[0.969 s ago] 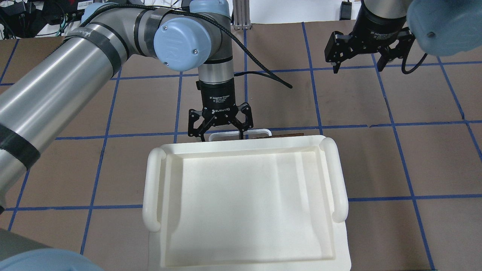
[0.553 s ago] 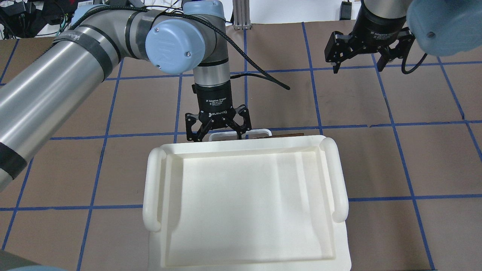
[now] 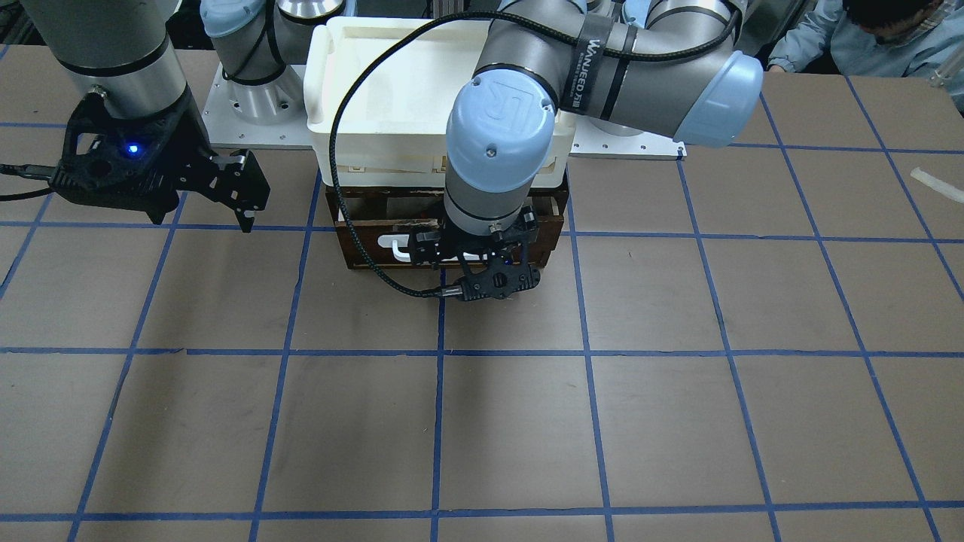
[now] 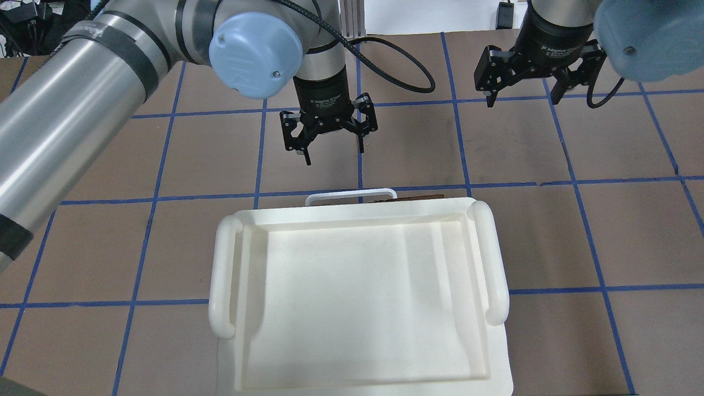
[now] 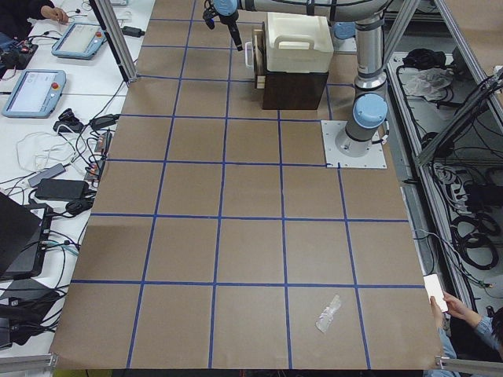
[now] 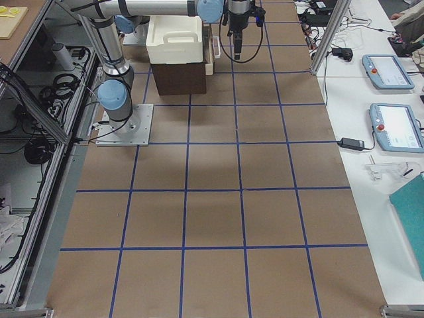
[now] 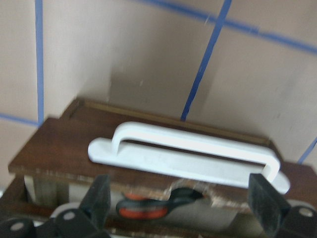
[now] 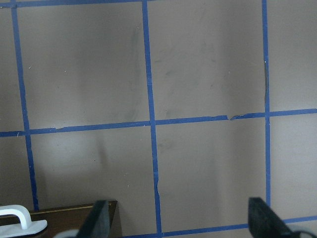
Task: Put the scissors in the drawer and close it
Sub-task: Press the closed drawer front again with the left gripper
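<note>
**Q:** Where are the scissors?

**A:** The small scissors with grey handles and orange-red loop linings [image 7: 148,207] lie inside the wide, shallow wooden drawer with a dark brown front [image 7: 54,148]. They show only in the left wrist view. There one loop and a bit of grey handle peek out at the lower centre of the frame, just behind the drawer's front. The blades are hidden.

**Q:** Is the drawer shut?

**A:** Not quite. In that same view a thin strip of its inside shows behind the front, though I cannot tell how far it stands out. In the overhead view its white bar handle [image 4: 351,193] pokes out just past the top edge of a large white plastic tray [image 4: 223,275]. The tray rests on the dark wooden cabinet [image 3: 354,248] that houses the drawer, and it fills the lower centre of the overhead view.

**Q:** And the two hands?

**A:** The left hand [image 4: 334,154] hangs at the upper centre of the overhead view, above the brown desk [image 4: 550,236] with its grid of blue tape lines. It is apart from the handle, touches nothing, and its two black fingers [image 7: 96,198] are spread and empty. The right hand [image 4: 522,100] hangs at the upper right of the overhead view, well apart from the drawer. Its fingers are also spread wide and hold nothing. Its wrist camera sees mostly bare desk, with one corner of the drawer front at the lower left.
</note>
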{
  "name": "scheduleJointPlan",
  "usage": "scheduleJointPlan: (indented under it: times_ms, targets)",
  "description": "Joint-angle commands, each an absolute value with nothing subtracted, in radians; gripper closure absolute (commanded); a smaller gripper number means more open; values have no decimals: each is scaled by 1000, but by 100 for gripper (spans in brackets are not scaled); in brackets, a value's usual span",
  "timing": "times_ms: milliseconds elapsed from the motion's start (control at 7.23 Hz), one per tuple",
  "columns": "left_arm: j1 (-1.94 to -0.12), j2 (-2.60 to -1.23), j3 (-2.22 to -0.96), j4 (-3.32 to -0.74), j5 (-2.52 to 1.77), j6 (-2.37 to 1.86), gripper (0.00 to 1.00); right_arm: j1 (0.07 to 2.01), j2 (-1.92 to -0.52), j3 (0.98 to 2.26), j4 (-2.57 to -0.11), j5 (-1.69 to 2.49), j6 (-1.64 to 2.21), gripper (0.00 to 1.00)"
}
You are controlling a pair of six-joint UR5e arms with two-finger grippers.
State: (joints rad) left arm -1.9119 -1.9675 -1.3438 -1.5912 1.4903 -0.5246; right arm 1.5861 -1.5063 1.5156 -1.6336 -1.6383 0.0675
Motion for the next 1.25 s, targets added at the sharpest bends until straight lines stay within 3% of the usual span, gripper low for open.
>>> scheduleJointPlan:
  times_ms: [0,553,1107]
  targets:
    - [-2003,-2018,-1446,-1461,1607,-495,2,1586,-1506,1516,-1634,-1638,67,0]
    - [-1948,-1950,-1467,-1756,1433,-497,0,1586,-1506,1516,-1634,-1638,67,0]
    - [-1930,-1953,-1391,-1427,1459,-471,0,1586,-1506,1516,-1634,-1638,67,0]
